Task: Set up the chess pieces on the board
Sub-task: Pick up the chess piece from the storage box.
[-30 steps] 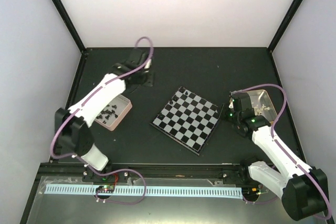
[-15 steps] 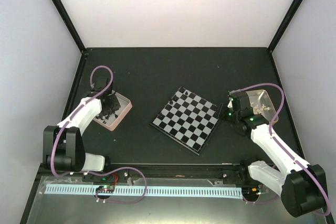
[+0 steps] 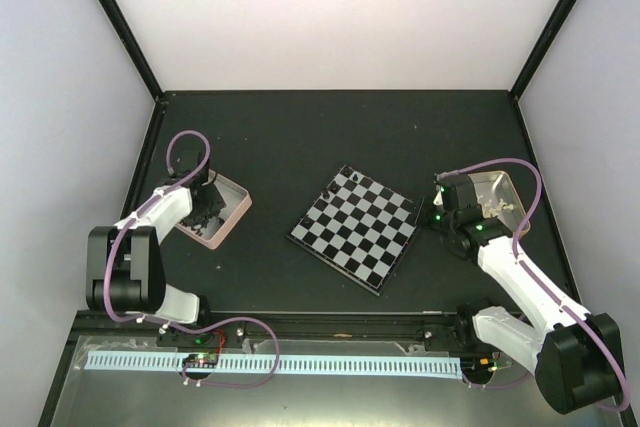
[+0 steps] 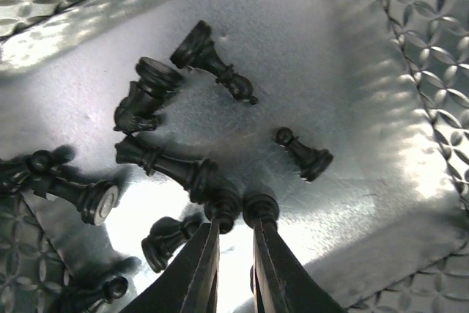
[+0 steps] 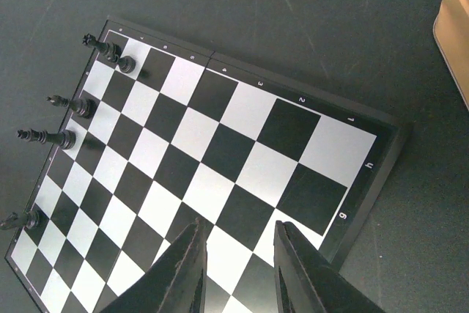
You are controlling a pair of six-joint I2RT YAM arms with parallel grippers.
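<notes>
The left hand (image 4: 240, 214) is narrowed among black chess pieces (image 4: 165, 166) crowded flat in the tin (image 4: 418, 56); a grip cannot be confirmed. A piece could be squeezed out, or neighbours dragged along.

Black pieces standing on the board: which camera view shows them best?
The right wrist view: four black pieces stand along one edge of the board, each clear in outline. The top view shows them only as tiny dark specks on the board's far edge. The left wrist view shows a tin of loose pieces, not the board.
</notes>
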